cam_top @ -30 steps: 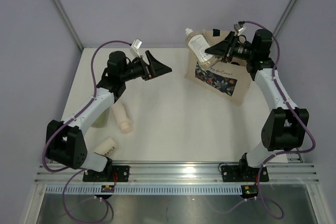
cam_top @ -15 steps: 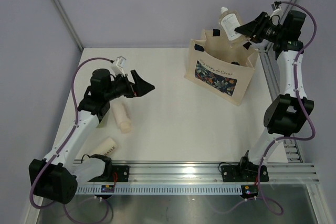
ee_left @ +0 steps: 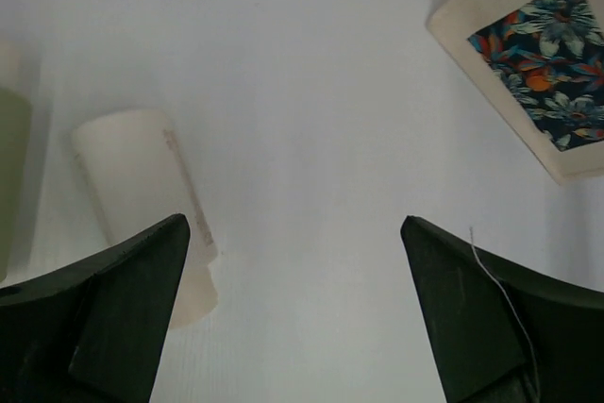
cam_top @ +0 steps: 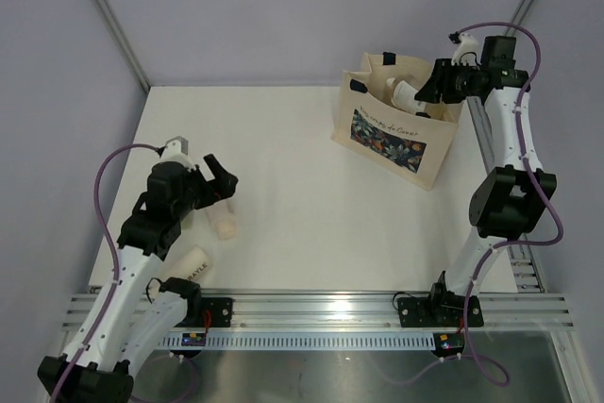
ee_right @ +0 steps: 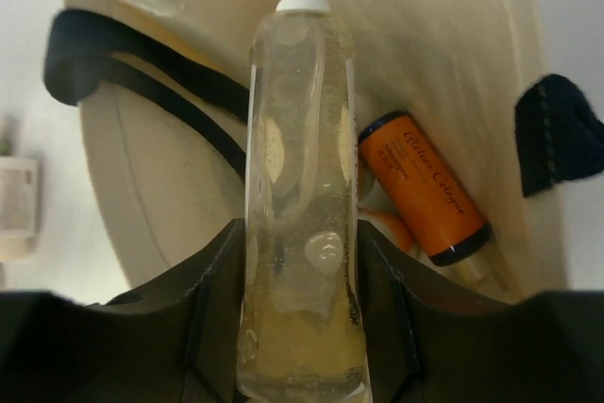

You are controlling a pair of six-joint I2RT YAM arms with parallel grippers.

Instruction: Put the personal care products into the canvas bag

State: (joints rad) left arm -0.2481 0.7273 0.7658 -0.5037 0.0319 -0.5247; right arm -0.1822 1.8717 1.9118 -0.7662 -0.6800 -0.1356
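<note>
One clear flat yellowish bottle [ee_right: 300, 186] is clenched in the right claw [ee_right: 297, 313], cap leading, at the mouth of the boxy cream canvas bag [cam_top: 392, 134] w/ navy handles, upper right of the top view. It's prob. aimed to drop in beside the orange tube [ee_right: 425, 186] lying inside. The left claw [ee_left: 294, 233] is spread wide and empty, lower left, over the white bench [cam_top: 311, 195]. A cream-white tube [ee_left: 142, 176] lies by one finger, likely the next pick.

One bag [cam_top: 429, 162], two bottles [ee_right: 302, 186] [ee_left: 9, 176], three tubes [ee_right: 425, 186] [ee_left: 142, 195] [cam_top: 189, 261]
</note>
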